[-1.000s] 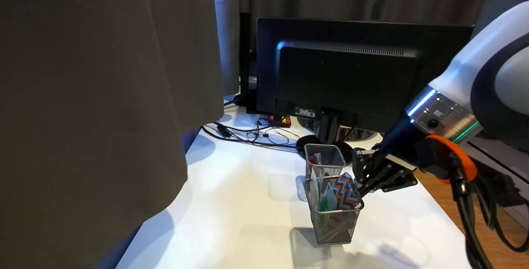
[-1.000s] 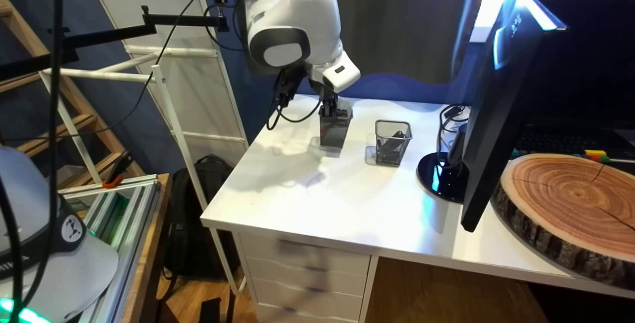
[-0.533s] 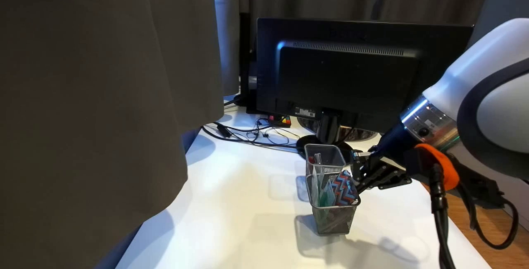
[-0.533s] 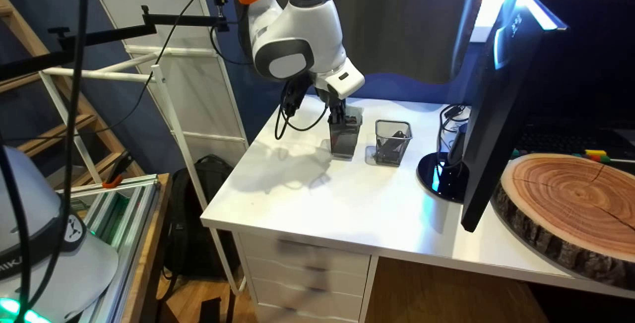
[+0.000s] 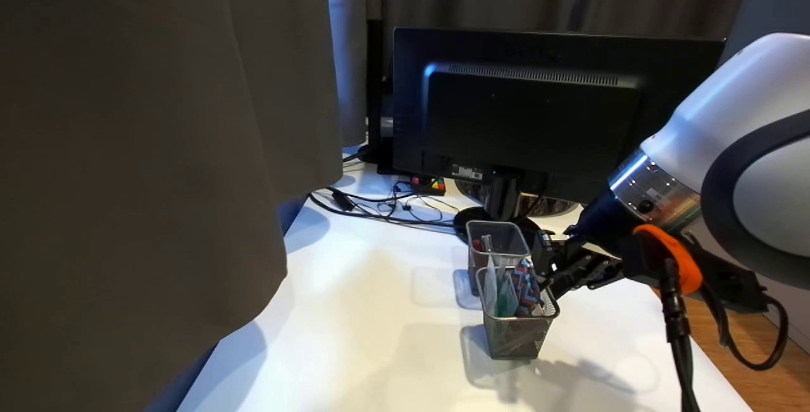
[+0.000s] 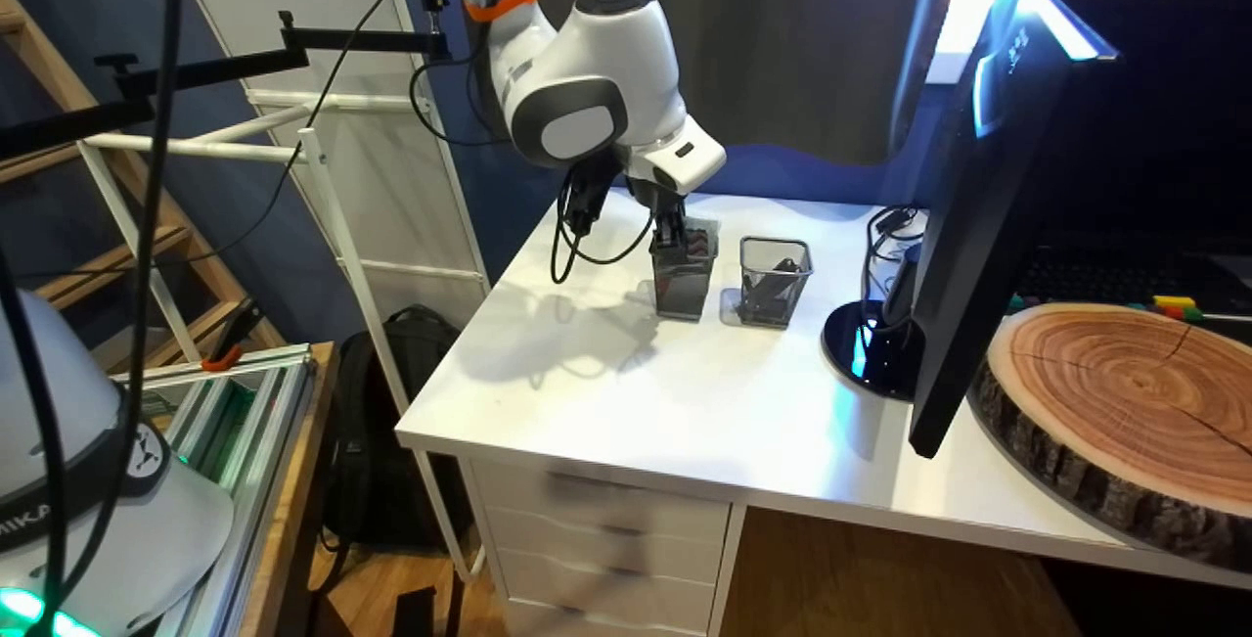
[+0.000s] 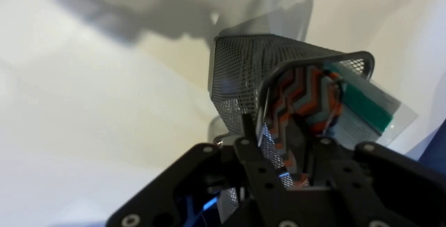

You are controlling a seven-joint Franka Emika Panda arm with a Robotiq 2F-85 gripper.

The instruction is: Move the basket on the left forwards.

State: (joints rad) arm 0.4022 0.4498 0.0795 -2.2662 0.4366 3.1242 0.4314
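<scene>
A dark wire-mesh basket (image 5: 516,336) stands on the white desk. It is the left one in an exterior view (image 6: 682,290). The small colourful zigzag-patterned woven piece (image 5: 525,295) is inside it, beside a clear packet with green. In the wrist view the mesh basket (image 7: 237,66) and the zigzag piece (image 7: 310,94) show close up. My gripper (image 7: 274,124) straddles the near rim: one finger (image 7: 248,126) is outside the wall, the other is inside by the zigzag piece. The jaws stand apart with a visible gap around the rim, partly open.
A second mesh basket (image 6: 768,299) with dark items stands close to the right of the first. Beyond it are the monitor (image 6: 978,226), its cables (image 5: 380,209) and a wooden slab (image 6: 1135,383). The desk's front edge (image 6: 567,456) runs across an exterior view.
The mesh basket and gripper have moved together closer to the second mesh basket, rightward in an exterior view. In the last half second the basket has turned slightly.
</scene>
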